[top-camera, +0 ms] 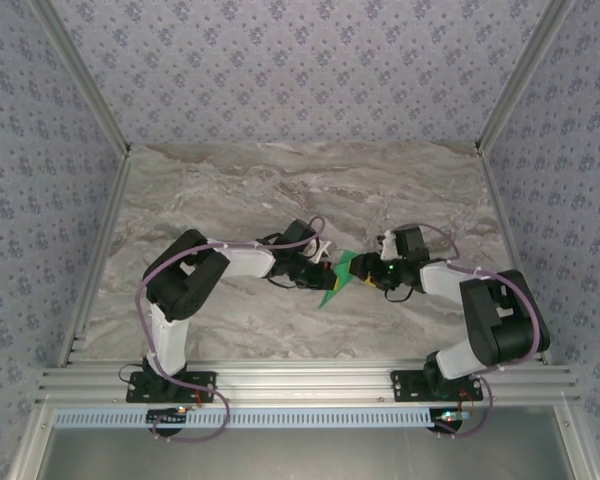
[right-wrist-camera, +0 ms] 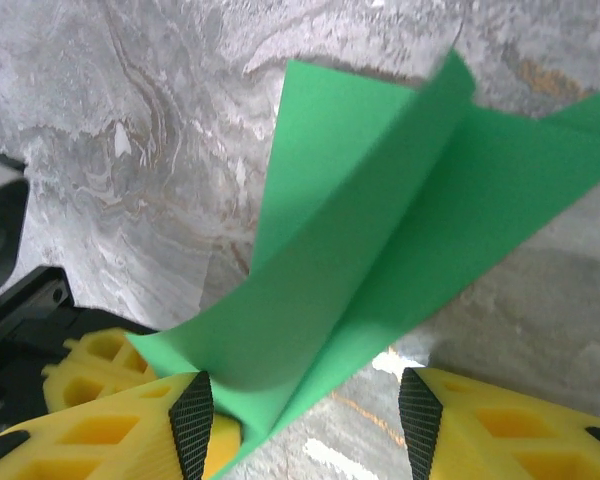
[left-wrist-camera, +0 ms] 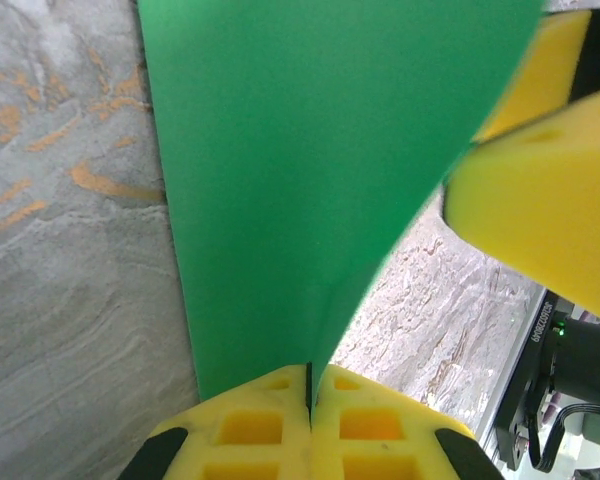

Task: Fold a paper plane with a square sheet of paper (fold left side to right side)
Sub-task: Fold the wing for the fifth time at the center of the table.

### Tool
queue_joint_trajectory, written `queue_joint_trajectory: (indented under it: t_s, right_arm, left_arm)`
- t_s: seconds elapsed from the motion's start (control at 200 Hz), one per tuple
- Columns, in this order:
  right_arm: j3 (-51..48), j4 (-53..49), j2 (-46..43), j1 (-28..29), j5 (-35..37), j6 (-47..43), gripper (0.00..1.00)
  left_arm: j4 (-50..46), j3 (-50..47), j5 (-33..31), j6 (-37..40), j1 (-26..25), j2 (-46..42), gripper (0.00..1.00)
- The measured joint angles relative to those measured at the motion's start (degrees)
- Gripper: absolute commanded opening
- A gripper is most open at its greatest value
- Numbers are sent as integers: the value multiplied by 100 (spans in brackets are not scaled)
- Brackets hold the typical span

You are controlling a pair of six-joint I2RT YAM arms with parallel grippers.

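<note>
Left hand (left-wrist-camera: 310,395) was clamped shut on the green sheet (left-wrist-camera: 320,180), pads flat together w/ one edge pinched right at the tips. An anchor, I'd say, so the paper couldn't slide while the other side got worked. From that pinch the sheet fanned up and away, bowed, not flat.

Right hand (right-wrist-camera: 310,415) sat opposite w/ jaws apart: one finger (right-wrist-camera: 195,420) against the curled edge, the other finger (right-wrist-camera: 420,410) well clear across the gap. Nothing gripped there. The sheet ran between those fingers in two layers, a flap rolled over a lower one, soft curve, no sharp crease yet. Looked like the right hand was lined up to take that flap & carry it across.

From above, the two hands met nose to nose mid-table (top-camera: 280,180), the sheet between them, one corner pointing toward the near edge. Whether the lower layer rested on the table, couldn't tell.

Fold step under way, prob. early; already a narrow, pointed shape from above. Risk: thin paper, so a tug vs. the left pinch could tear or skew it.
</note>
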Motion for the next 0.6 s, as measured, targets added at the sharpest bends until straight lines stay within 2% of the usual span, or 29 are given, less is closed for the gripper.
queue_joint_trajectory:
  t_s: [0.305,0.6]
  right_arm:
    - [514,122,643,4,-299,35,55]
    - [597,24,719,2,-345,-83,54]
  left_arm:
    - [-111,0,-120,0,-33,-177,10]
    - [-201,0,-334,33,-33,-411,33]
